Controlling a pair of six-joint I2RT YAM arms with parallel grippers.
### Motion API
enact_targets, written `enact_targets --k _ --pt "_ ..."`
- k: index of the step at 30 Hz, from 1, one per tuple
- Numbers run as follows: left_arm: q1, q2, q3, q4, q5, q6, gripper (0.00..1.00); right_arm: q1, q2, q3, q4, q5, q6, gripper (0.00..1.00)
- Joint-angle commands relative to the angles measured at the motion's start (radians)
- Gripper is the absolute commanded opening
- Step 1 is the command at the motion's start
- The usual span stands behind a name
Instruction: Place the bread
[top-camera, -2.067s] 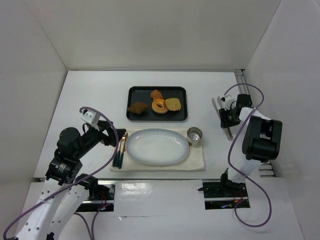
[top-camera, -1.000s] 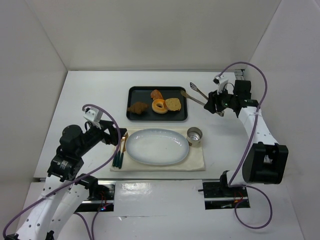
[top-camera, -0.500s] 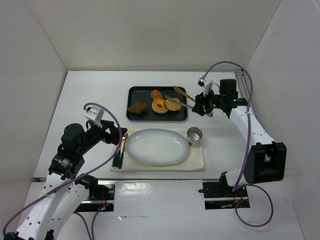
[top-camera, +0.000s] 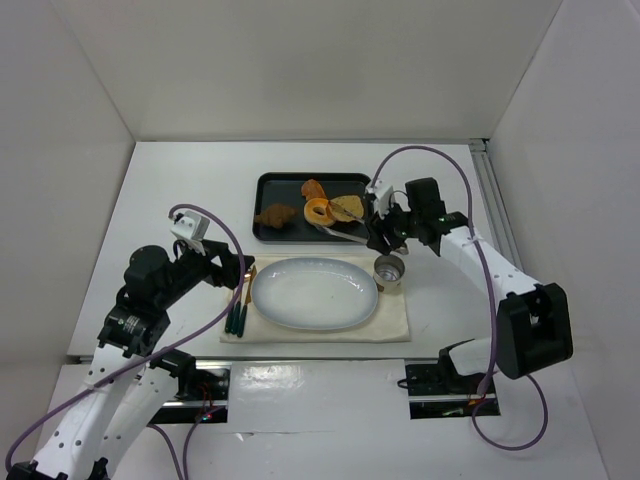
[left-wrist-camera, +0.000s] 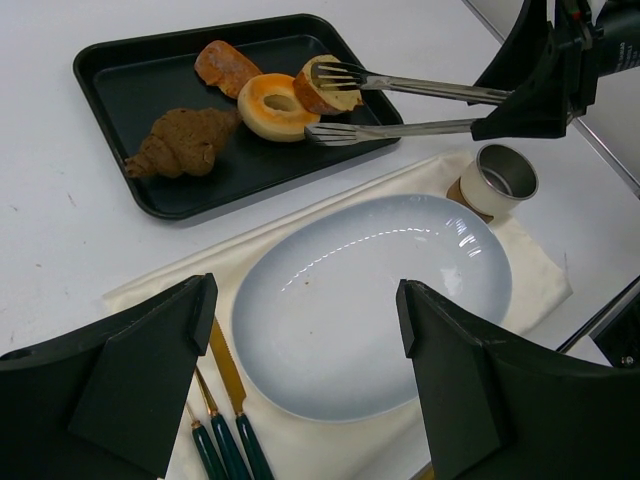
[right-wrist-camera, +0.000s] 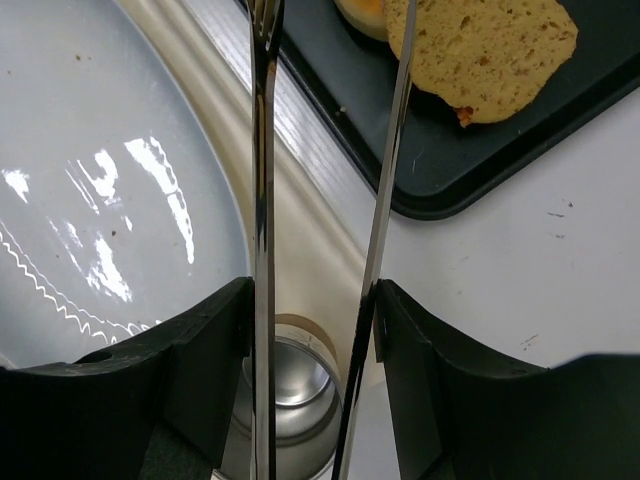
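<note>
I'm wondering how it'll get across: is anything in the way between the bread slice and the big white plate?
Nothing visible blocks it. The tongs in the right gripper reach the bread on the black tray; only the tray's low rim lies before the plate. The metal cup stands off to the side.

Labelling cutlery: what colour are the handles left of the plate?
Dark green cutlery handles, gold above them. Clearest in the left wrist view.
</note>
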Motion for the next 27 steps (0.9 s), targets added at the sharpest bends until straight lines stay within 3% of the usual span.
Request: enact_targets --k 1,14,27 --pt "-0.002 -0.005 0.003 0.041 0.001 0.016 0.9 0.033 -0.041 -0.014 0.094 0.062 0.007 0.6" --pt "-0.002 -0.005 0.003 0.041 0.001 0.016 0.9 0.033 -0.111 -0.014 0.112 0.083 0.007 0.6" --pt "-0.002 0.004 0.003 0.041 0.001 0.016 0.9 0.033 -0.073 -0.052 0.187 0.12 0.007 0.6"
